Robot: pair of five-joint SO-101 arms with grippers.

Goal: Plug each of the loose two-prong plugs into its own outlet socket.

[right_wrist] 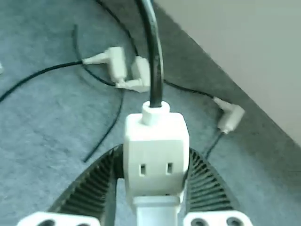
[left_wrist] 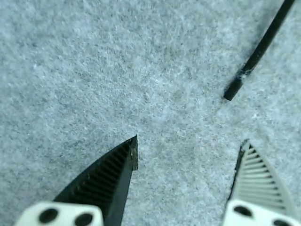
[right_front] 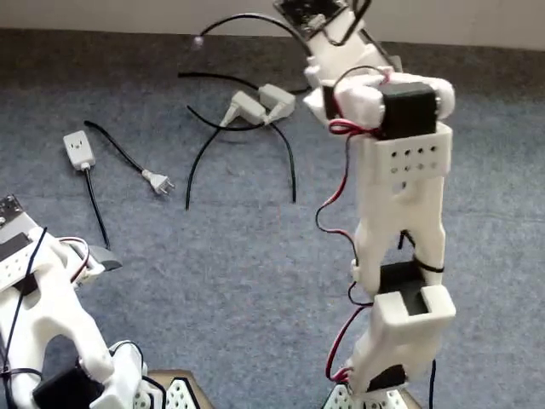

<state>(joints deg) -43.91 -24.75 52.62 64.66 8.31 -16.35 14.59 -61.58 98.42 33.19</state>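
Note:
My right gripper (right_wrist: 155, 162) is shut on a white outlet socket (right_wrist: 156, 141), its two slots facing the camera and its black cord (right_wrist: 153, 52) running away from it. It is held up above the far edge of the carpet (right_front: 328, 25). A loose two-prong plug (right_front: 157, 181) lies at the left, and another white socket (right_front: 78, 149) sits beyond it. Two white connector pieces (right_front: 255, 104) lie touching each other at the back. My left gripper (left_wrist: 190, 141) is open low over bare carpet, near a cut cord end (left_wrist: 233, 92).
Black cords (right_front: 200, 158) loop across the middle of the grey carpet (right_front: 238, 256). A further white plug (right_wrist: 230, 117) lies near the wall (right_wrist: 244, 42). The right arm's tall white body (right_front: 400, 196) stands over the right half.

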